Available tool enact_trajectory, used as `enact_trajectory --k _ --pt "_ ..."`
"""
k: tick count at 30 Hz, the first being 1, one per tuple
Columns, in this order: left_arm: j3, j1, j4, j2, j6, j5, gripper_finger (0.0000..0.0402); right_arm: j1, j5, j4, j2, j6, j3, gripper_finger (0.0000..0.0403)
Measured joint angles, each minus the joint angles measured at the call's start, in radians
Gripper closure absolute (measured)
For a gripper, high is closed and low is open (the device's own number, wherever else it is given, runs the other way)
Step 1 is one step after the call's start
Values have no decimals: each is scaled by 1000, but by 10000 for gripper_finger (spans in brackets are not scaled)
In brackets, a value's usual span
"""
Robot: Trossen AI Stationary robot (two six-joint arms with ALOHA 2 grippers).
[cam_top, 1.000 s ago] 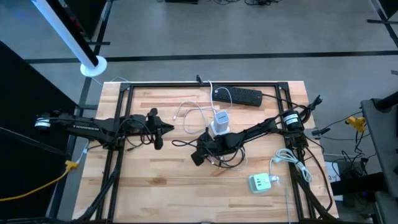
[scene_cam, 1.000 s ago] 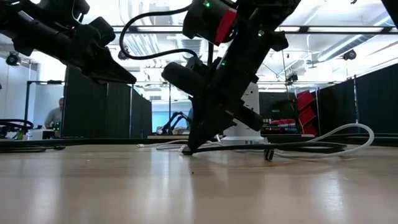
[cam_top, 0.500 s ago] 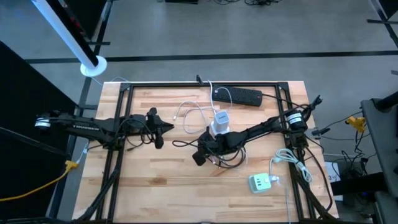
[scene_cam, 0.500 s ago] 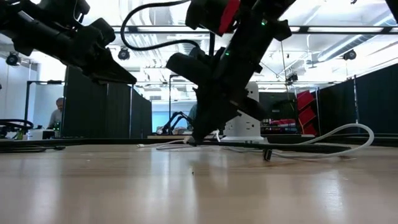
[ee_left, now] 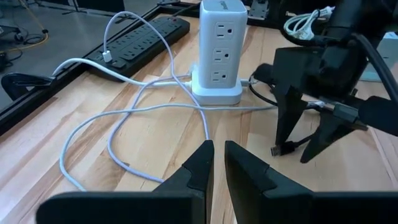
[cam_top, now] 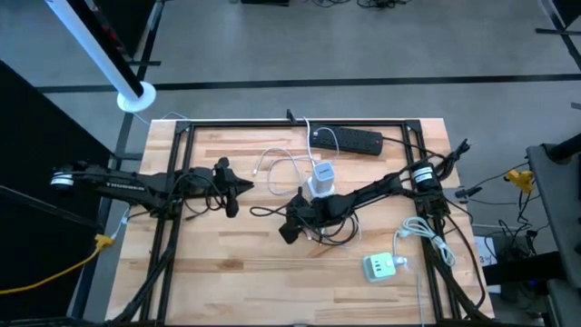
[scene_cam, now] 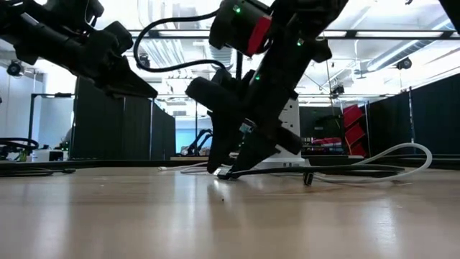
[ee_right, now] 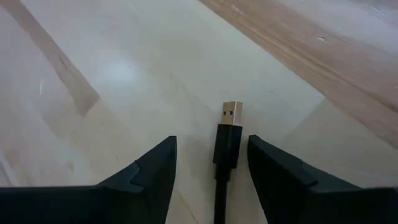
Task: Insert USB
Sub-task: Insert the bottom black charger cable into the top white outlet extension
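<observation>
Right now the right gripper [ee_right: 211,168] sits low over the pale butcher-block wooden table [cam_top: 227,263], fingers spread part-way, holding nothing. Black USB-A plug with a metal tip [ee_right: 228,140] lies flat on the wood between the two dark fingers [ee_right: 152,171], touching neither as far as the right wrist view shows. Its black cable runs out of that picture's edge, so the far end is cut off.

From above, the plug itself is hidden under the right arm; only a tangle of black cable [cam_top: 331,232] shows beside the wrist. In the low view the plug is probably the small dark tip at the table line under the fingers, too small to be sure.

White upright tower power strip [ee_left: 217,46] stands just behind the right gripper, near table centre. A thin white cable [ee_left: 134,134] loops across the wood to the left of it. A flat black power strip [cam_top: 349,139] lies at the far edge. A small green-and-white charger block [cam_top: 379,266] sits near the right front corner, well apart.

Left gripper [ee_left: 216,165] hovers above the table's left half, fingers nearly together, empty, pointed at the tower.

Room: grey floor, black partition panels, ceiling lights, a black frame around the table.
</observation>
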Motion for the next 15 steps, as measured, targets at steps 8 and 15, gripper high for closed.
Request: enact_trajectory --k 8,15 --pt "0 0 -9 0 1 0 374 -2 -8 -21 -5 -18 -2 380" --pt "0 0 -9 0 0 0 374 -1 -26 -83 -8 -55 41 385"
